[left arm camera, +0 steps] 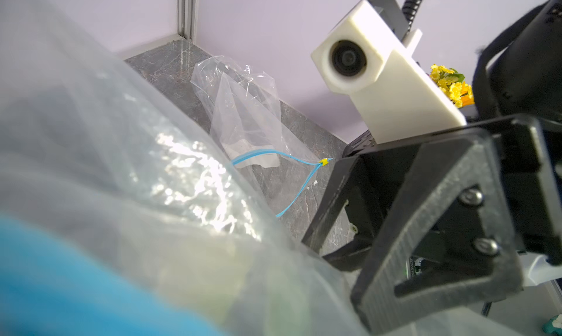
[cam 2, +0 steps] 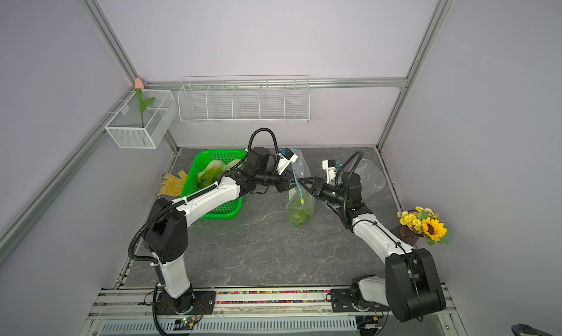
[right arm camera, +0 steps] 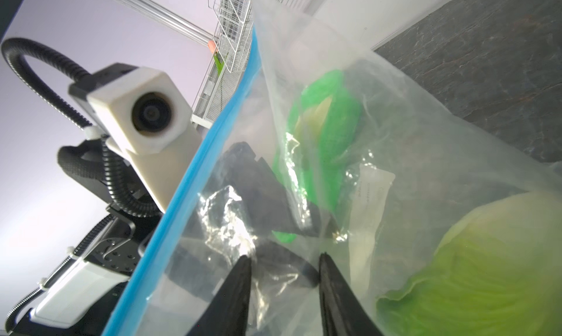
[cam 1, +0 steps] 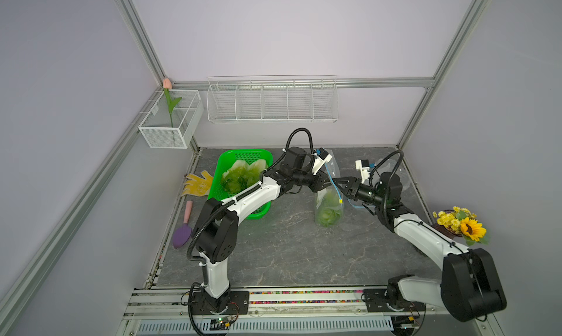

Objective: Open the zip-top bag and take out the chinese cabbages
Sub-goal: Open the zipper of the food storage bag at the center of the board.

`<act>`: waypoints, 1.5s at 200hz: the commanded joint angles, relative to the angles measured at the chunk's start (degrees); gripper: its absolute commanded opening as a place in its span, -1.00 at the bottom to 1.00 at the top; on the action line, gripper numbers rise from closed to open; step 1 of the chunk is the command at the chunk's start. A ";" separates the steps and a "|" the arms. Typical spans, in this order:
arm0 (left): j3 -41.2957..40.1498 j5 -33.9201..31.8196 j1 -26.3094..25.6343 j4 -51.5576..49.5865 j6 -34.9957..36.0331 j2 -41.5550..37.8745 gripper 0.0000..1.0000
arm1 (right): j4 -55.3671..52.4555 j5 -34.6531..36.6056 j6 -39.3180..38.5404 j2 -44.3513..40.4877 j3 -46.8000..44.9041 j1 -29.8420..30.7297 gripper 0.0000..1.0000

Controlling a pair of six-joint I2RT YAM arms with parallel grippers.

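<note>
The clear zip-top bag (cam 1: 330,203) (cam 2: 299,209) stands upright mid-table. Its blue zip strip (cam 1: 333,182) runs down to a yellow slider (cam 1: 340,201). A chinese cabbage (cam 1: 327,214) (right arm camera: 486,273) lies in its bottom. More cabbages (cam 1: 241,176) fill the green basket (cam 1: 243,155). My left gripper (cam 1: 324,183) (cam 2: 291,182) presses on the bag's left side at the strip and holds it up. Bag film (left arm camera: 152,167) hides its jaws in the left wrist view. My right gripper (cam 1: 336,181) (right arm camera: 284,255) meets the bag from the right, its jaws narrowed on crumpled film.
An empty clear bag (cam 1: 392,167) (left arm camera: 243,112) lies at the back right behind my right wrist. A yellow glove (cam 1: 197,184) and a purple trowel (cam 1: 184,228) lie left of the basket. A sunflower pot (cam 1: 462,225) stands at the right edge. Wire racks (cam 1: 272,100) hang on the back wall.
</note>
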 commanded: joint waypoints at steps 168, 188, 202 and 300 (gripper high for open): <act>-14.08 0.60 0.93 12.21 -10.75 -7.52 0.56 | -9.59 4.63 -8.16 -7.67 -0.57 -4.94 -0.86; -15.36 1.87 1.07 15.85 -14.50 -8.39 0.77 | -9.11 3.84 -7.98 -7.55 -1.37 -5.71 -0.86; -15.26 3.04 1.07 17.48 -16.71 -8.52 0.87 | -8.72 3.44 -8.02 -7.17 -1.62 -5.76 -0.85; -10.86 6.22 -3.73 18.36 -14.49 -3.78 0.60 | 0.71 -1.25 -4.10 -3.74 -3.31 -5.76 -0.86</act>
